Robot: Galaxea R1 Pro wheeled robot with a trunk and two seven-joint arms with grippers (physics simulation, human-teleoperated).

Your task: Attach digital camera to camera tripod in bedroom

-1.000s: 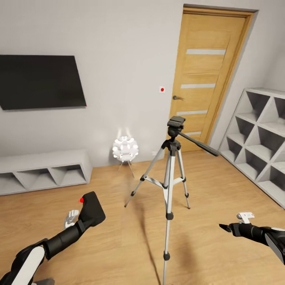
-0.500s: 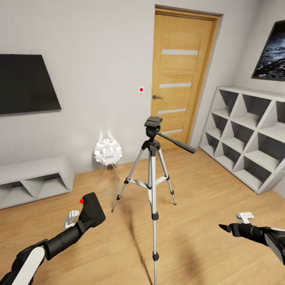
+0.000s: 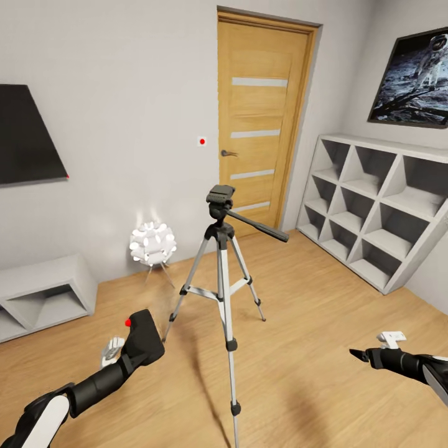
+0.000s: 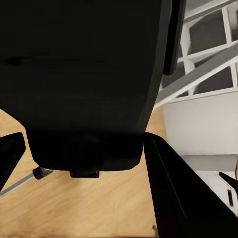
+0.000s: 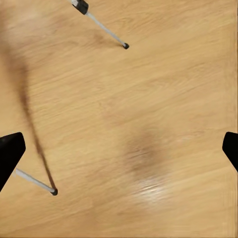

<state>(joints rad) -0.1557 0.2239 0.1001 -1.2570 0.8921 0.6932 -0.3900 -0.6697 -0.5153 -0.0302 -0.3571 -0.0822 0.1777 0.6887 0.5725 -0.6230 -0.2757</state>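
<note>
Gripping the digital camera (image 3: 143, 333), left fingers (image 4: 173, 198) flank its body.

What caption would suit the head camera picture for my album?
Robot's left fingers hold a black camera near a silver tripod on the bedroom's wood floor.

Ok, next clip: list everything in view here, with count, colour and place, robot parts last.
tripod: one, silver legs with a black head and handle, standing mid-floor before the door
camera: one, black with a red button, held low at the left
door: one, wooden with frosted strips, back wall
cube shelf: one, white, right wall
astronaut poster: one, dark, above the shelf
TV: one, black, on the back wall
low cabinet: one, grey-white, under the TV
ball lamp: one, white, glowing, by the back wall
wall switch: one, white with a red dot, beside the door
left gripper: black, fingers around the camera
right gripper: black, empty, open over the floor
</note>
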